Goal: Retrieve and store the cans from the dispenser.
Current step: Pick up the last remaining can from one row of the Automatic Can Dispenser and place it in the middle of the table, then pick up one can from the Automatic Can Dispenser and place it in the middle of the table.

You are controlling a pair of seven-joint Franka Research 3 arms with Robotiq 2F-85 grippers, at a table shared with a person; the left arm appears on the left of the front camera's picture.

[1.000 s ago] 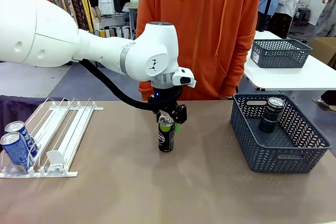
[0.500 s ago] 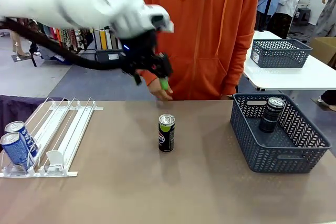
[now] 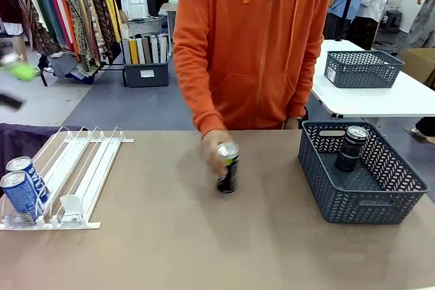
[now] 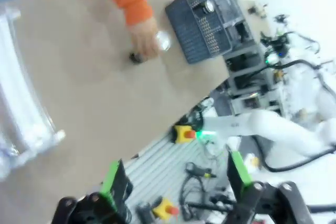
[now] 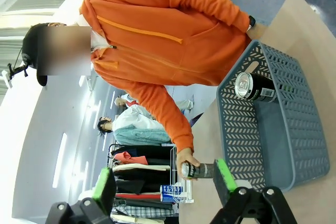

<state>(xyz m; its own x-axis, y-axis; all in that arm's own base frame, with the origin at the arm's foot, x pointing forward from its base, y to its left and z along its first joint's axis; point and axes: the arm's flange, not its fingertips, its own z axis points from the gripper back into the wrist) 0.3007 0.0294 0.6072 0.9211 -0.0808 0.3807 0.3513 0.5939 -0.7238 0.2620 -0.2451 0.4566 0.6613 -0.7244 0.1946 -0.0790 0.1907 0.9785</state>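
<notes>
right, left gripper (image 4: pixel 175 169) hangs well clear of the table (image 4: pixel 94 98), looking down on it from off to one side, jaws spread wide, green pads far apart with nothing between them. right gripper (image 5: pixel 163 170) is the same story: jaws wide apart, nothing held, looking out toward the basket (image 5: pixel 239 124) and the person in orange behind it. out on the table, near the middle, the person's hand (image 3: pixel 213 151) is wrapped round a black can (image 3: pixel 228 168), which is tipped a little, bottom on the table, silver top showing above the fingers, with the orange sleeve (image 3: pixel 194 66) coming down to it from the far side. well apart to the right, the dark basket sits at the table's right side, and there's a second black can (image 3: pixel 351 148) inside it, tilted, up near the far wall. over on the left side the white dispenser (image 3: pixel 95 168) lies on the table, rails running toward the near edge, and two blue cans (image 3: pixel 19 193) sit at its near left end, one just behind the other, the front one up against the stopper tabs.
</notes>
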